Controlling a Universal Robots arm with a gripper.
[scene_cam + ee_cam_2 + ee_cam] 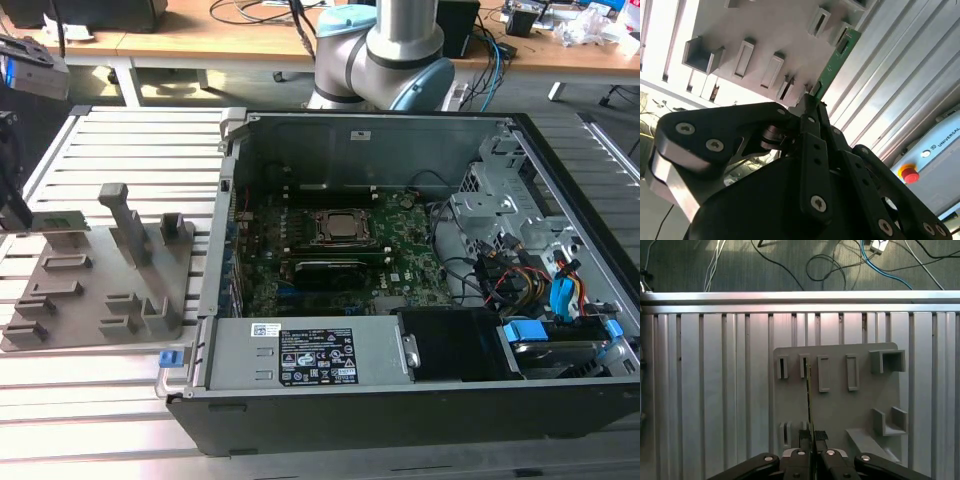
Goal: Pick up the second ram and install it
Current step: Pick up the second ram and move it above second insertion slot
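Gripper (812, 439): fingers closed on second ram (809, 395), held in the air above grey holder (865, 405); advisable: carry it away from the holder, to install it

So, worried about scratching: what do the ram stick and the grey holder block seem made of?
The second ram: green circuit board, probably fibreglass laminate, judging by its thin flat green face. The holder block: looks like matte grey plastic, evenly dull and uniform in colour.
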